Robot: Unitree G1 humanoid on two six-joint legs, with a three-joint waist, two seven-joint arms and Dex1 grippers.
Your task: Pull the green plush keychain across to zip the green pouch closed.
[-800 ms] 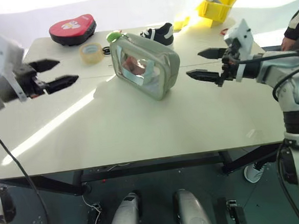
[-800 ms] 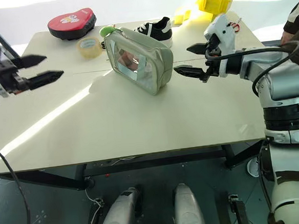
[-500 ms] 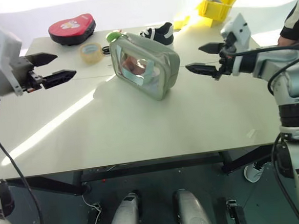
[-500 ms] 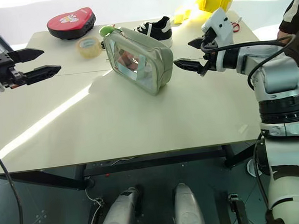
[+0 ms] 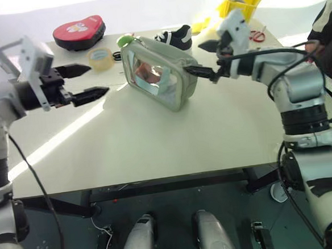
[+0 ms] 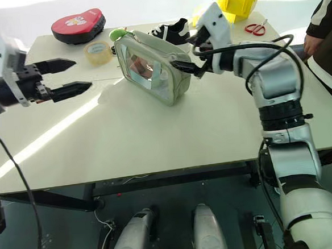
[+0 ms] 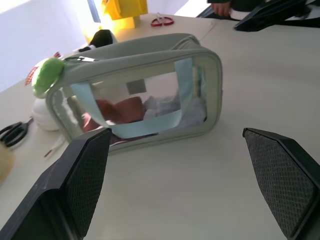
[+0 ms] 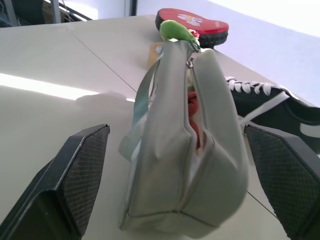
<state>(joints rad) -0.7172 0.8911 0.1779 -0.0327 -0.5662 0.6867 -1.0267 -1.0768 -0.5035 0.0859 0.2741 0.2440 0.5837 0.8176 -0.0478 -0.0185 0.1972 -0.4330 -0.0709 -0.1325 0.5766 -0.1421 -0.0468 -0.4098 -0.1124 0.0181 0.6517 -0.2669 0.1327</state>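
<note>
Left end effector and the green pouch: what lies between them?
Only bare tabletop lies between the left end effector and the green pouch, seen in the left eye view.

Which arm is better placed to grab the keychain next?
Left, probably. The green plush keychain sits at the green pouch's far-left end, nearer the open left gripper. The right gripper, also open, flanks the opposite end.

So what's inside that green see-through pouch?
Through the green pouch's clear window, something reddish and something pale show, behind a light blue strap. The open zipper shows red too. What these things are, I cannot tell; the fabric walls cover the rest.
</note>
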